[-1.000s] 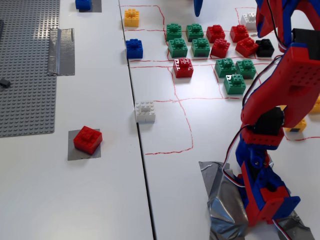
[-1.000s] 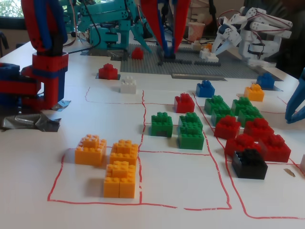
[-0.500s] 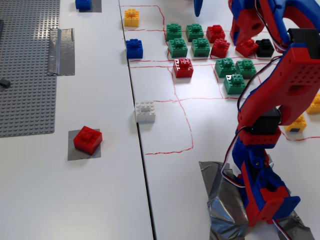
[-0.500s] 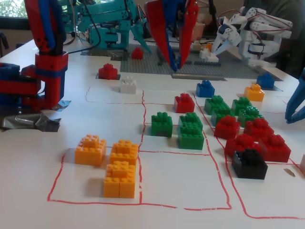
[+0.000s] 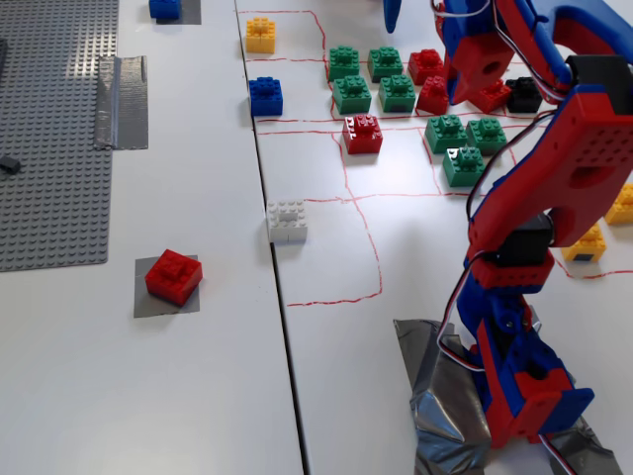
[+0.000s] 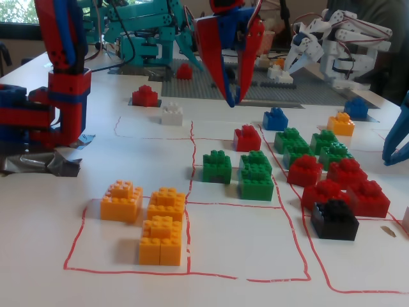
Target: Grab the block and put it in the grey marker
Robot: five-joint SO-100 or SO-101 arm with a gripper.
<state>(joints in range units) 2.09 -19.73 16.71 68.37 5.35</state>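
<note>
White table, end effector lower.

Pincer tips only resolve in one fixed view; in the other its fingertips are lost against the red bricks below, so the jaw gap is unreadable there. White-grey brick from the far row is fully behind the pincer body in that view. Blue brick, far left of the pincer, is cut by the top edge. Yellow brick is cut by the right edge. Grey marker, well away from the pincer, is mostly covered by the block. Tape by the arm base is cropped at the bottom edge.
</note>
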